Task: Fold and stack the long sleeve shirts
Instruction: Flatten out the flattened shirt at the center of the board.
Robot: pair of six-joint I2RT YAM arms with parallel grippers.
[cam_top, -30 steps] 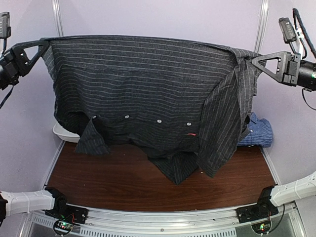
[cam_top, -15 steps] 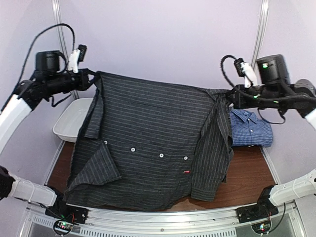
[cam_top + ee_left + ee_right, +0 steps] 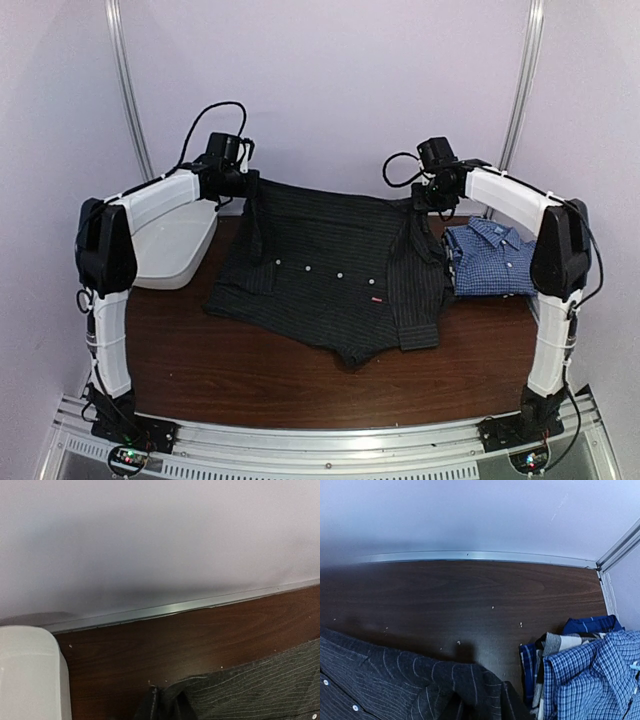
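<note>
The black pinstriped shirt (image 3: pixel 330 270) lies spread on the brown table, buttons up, with its far edge lifted at both corners. My left gripper (image 3: pixel 252 186) is at its far left corner and my right gripper (image 3: pixel 418 203) at its far right corner, both opening on bunched cloth. The fingertips show at the bottom edge of both wrist views. The left wrist view shows bunched black cloth (image 3: pixel 250 690) at the bottom edge, and so does the right wrist view (image 3: pixel 395 685). The blue-and-white check shirt (image 3: pixel 490 260) lies folded at the right and also shows in the right wrist view (image 3: pixel 590 680).
A white plastic tub (image 3: pixel 175 250) stands at the table's left edge, beside the black shirt, and shows in the left wrist view (image 3: pixel 30 675). The back wall with its metal rail (image 3: pixel 480 556) runs just behind both grippers. Bare table (image 3: pixel 250 370) lies at the front.
Both arms have swung the black shirt down and away, from hanging stretched high in front of the camera to lying on the table. The grippers now sit well above the table at the shirt's far edge.
</note>
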